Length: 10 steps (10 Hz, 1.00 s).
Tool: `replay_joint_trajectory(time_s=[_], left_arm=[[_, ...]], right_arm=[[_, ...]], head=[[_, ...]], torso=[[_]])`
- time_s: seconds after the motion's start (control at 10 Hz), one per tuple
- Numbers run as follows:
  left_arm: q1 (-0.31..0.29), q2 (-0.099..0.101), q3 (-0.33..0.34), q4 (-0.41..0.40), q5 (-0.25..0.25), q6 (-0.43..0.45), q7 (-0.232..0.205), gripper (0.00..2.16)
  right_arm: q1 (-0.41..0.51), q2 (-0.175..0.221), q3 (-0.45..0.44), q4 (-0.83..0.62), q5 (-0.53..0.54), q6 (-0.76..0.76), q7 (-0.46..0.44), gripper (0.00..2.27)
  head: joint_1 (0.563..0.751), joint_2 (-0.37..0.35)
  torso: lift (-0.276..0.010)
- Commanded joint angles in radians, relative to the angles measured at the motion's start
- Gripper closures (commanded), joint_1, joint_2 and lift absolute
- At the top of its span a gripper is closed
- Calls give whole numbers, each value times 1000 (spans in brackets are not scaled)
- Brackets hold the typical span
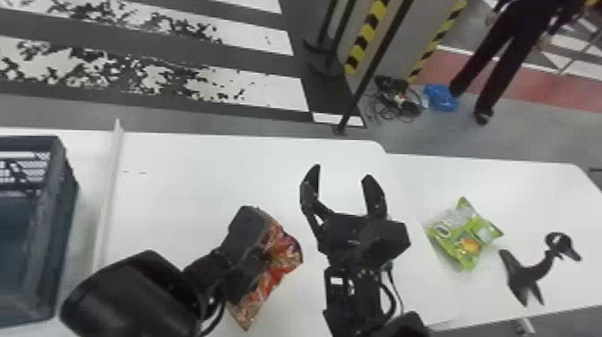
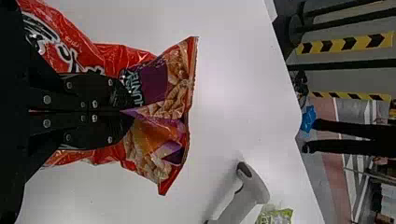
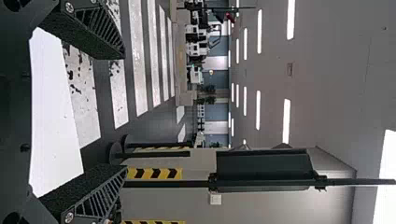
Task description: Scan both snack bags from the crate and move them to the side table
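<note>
My left pincer (image 2: 127, 111) is clamped on the red bag (image 2: 175, 77) above the counter (image 1: 201, 174); my right pincer (image 1: 343, 172) gapes. I'd present the code uncreased to the scanner (image 2: 252, 187); the green bag (image 1: 468, 239) lies on the side counter (image 1: 528, 188).

A crumpled red snack bag (image 1: 282, 264) sits in the left pincer (image 1: 246, 224), a green snack bag (image 1: 463, 235) on the side table (image 1: 537, 192).

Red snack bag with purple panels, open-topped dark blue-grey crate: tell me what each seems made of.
The red snack bag looks like thin, glossy plastic film, possibly foil-lined: it creases and catches highlights. The crate seems to be rigid moulded plastic, rather matte, judging by its straight walls and grid of openings.
</note>
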Motion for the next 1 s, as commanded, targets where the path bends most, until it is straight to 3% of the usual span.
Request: replay_joint_trajectory(time_s=[0.0, 0.1, 0.2, 0.3, 0.5, 0.7, 0.8, 0.9], left_arm=[[-16, -13, -20, 34, -5, -16, 0, 1737], [-19, -15, -23, 48, -11, -34, 1, 1717], [-19, -15, -23, 55, -10, -52, 0, 1183], [-18, -15, -22, 57, -13, -59, 0, -2], [1, -7, -8, 45, -25, -65, 17, 33], [38, 4, 33, -47, -34, -62, 43, 66], [64, 17, 61, -92, -42, -59, 43, 66], [90, 51, 72, -138, -56, -55, 57, 66]], right_arm=[[-1, -1, 0, 0, -5, 0, 0, 90], [-1, -3, -2, 2, -5, 0, 0, 90], [-3, -6, -2, 3, -7, 0, 0, 90], [-4, -6, -2, 2, -7, 0, 0, 90], [-4, -9, -2, 2, -14, 0, 6, 90], [-3, -14, -3, 0, -21, 0, 6, 90], [-3, -14, -2, 0, -21, 0, 6, 90], [-1, -14, 0, 0, -19, 0, 6, 90]], head=[[695, -350], [695, -350], [695, -350], [695, -350], [695, -350], [695, -350], [695, -350], [695, -350]], torso=[[-29], [-29], [-29], [-29], [-29], [-29], [-29], [-29]])
